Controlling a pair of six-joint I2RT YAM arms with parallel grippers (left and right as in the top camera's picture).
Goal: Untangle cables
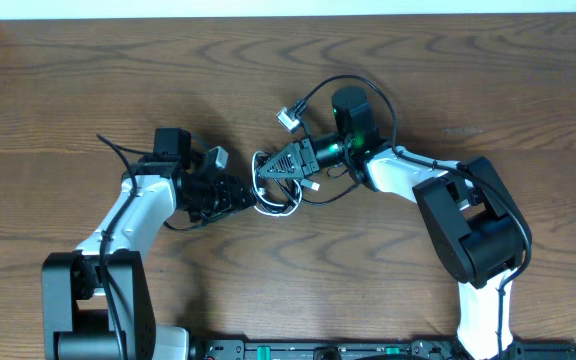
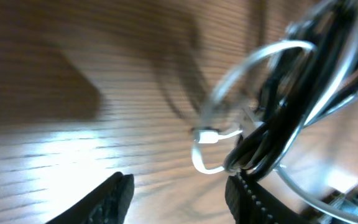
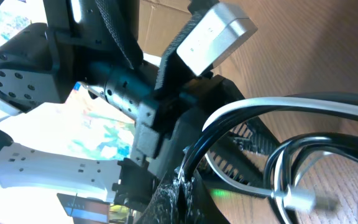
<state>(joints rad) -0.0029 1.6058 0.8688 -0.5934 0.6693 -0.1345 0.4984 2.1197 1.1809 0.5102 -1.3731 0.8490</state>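
On the left of the wooden tabletop (image 1: 88, 80), the left arm (image 1: 133, 215) reaches in toward the middle. The left tool (image 1: 248, 195) points right at the tangle, its tip just beside it. In the left wrist view this tool (image 2: 179, 183) stands partly spread, with bare wood showing between its two fingers (image 2: 114, 199). Nothing sits between them, though the dark bundle presses close against the right-hand finger. The cables (image 1: 280, 190) lie knotted near the middle of the tabletop, between the two tools. The black cords (image 2: 291, 106) are bunched together, and a thin white cord (image 2: 213, 138) curls out of the bunch low down, blurred in this close view. Just right of the knot, the right tool (image 1: 271, 170) is closed tight on the cables, its tip buried in the bundle. In the right wrist view the white cord (image 3: 278, 106) and the black cords (image 3: 328, 146) sweep out from the bottom of the frame, and a small pale plug (image 3: 300, 200) hangs low at the right. Farther right, one black cord (image 1: 368, 88) loops up over the right arm (image 1: 408, 175) and ends at the arm's small camera (image 1: 288, 117) above the knot.
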